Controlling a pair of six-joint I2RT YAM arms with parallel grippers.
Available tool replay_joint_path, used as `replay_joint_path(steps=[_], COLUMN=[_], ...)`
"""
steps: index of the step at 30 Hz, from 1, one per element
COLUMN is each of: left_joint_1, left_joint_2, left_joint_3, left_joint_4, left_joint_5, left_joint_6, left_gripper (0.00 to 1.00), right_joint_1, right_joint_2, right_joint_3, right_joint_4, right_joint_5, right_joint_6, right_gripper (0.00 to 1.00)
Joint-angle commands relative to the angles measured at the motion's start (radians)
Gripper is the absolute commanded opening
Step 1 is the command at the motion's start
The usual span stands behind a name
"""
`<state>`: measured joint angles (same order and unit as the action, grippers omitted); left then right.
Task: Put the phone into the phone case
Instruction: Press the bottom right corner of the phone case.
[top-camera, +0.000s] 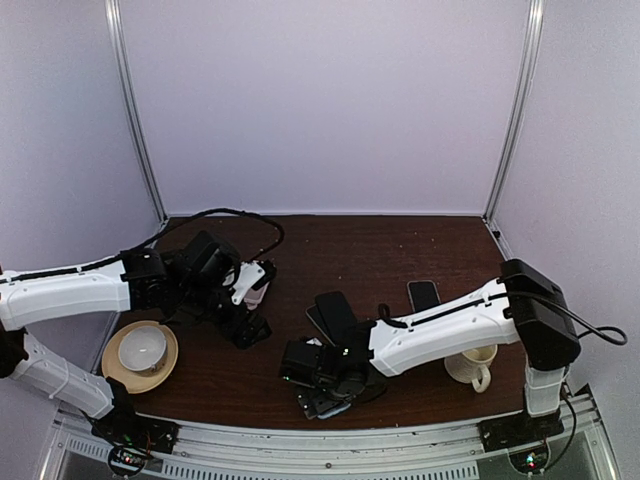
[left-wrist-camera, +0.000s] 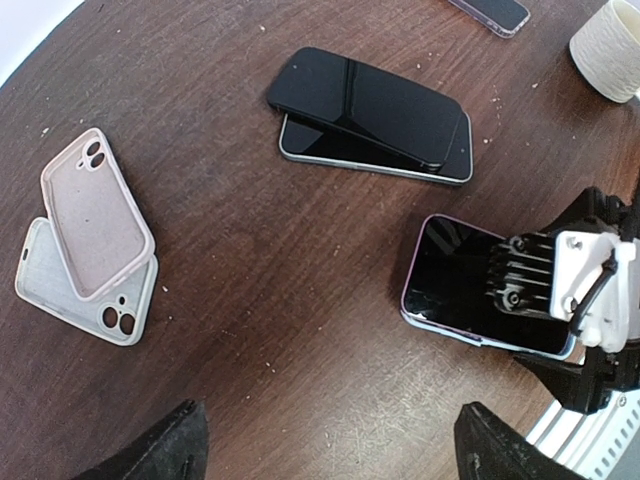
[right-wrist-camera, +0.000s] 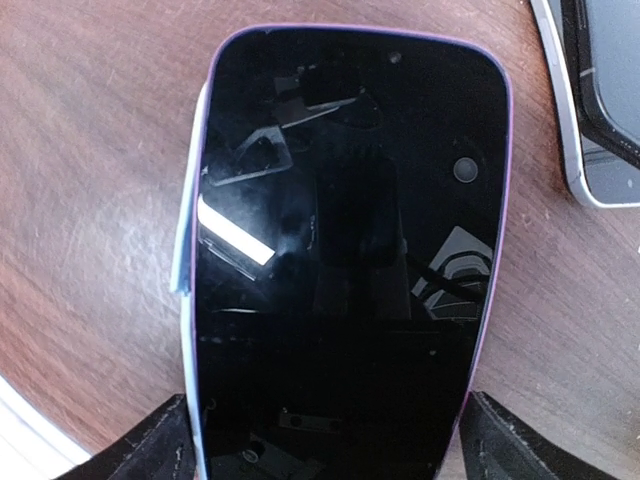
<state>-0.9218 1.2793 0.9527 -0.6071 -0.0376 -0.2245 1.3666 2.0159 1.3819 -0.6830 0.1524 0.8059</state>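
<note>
Right hand (right-wrist-camera: 335, 440) is spread wide with a finger on each side of the phone (right-wrist-camera: 340, 250), right down over it. Can't tell if the pads actually touch its edges, but it doesn't look pinched or lifted. The phone lies screen-up, flat on the desk (left-wrist-camera: 250, 330), near the front edge.

Progress-wise I'd say it's mostly there but not seated. There's a thin purple rim all round the glass, and a pale blue strip (right-wrist-camera: 190, 220) pokes out along one long side. My guess is that's the case, not snapped on at that edge, so pressing that side home is what's left.

The phone is a glossy black slab with rounded corners that picks up every reflection. The desk is dark brown wood grain, a bit scuffed and crumby.

Further out are two dark phones (left-wrist-camera: 370, 115), stacked crooked. Beyond them a matte pink case (left-wrist-camera: 95, 215) lies across a white case (left-wrist-camera: 80, 290), both soft-looking and empty, with camera cutouts. There's a ribbed cream mug (left-wrist-camera: 610, 50) too.

Left hand (left-wrist-camera: 330, 445) hovers over the desk, spread and holding nothing.
</note>
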Motion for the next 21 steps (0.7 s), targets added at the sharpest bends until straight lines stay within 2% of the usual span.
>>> replay_joint_path(steps=[1, 5, 11, 13, 15, 17, 21], left_joint_1=[0.005, -0.032, -0.146, -0.158, -0.160, -0.160, -0.162], left_joint_2=[0.021, 0.057, 0.166, 0.202, 0.233, 0.259, 0.323], left_joint_3=[-0.009, -0.008, -0.022, -0.028, -0.038, -0.048, -0.045], left_joint_4=[-0.001, -0.014, 0.007, 0.019, 0.036, 0.059, 0.086], left_joint_5=[0.012, 0.005, 0.029, 0.037, 0.074, 0.079, 0.091], left_joint_6=[0.024, 0.002, -0.044, -0.053, -0.059, -0.061, -0.058], left_gripper=[0.87, 0.80, 0.58, 0.50, 0.45, 0.44, 0.44], right_joint_1=[-0.011, -0.033, -0.076, -0.094, -0.115, -0.123, -0.126], right_joint_2=[-0.073, -0.163, -0.303, -0.327, -0.338, -0.345, -0.324], right_joint_3=[-0.047, -0.117, -0.251, -0.285, -0.325, -0.357, -0.363], right_joint_4=[0.015, 0.084, 0.197, 0.186, 0.202, 0.249, 0.285], right_joint_5=[-0.025, -0.088, -0.200, -0.194, -0.201, -0.218, -0.235], right_joint_6=[-0.053, -0.087, -0.095, -0.075, -0.051, -0.038, -0.040], right_gripper=[0.95, 0.96, 0.91, 0.82, 0.68, 0.58, 0.45])
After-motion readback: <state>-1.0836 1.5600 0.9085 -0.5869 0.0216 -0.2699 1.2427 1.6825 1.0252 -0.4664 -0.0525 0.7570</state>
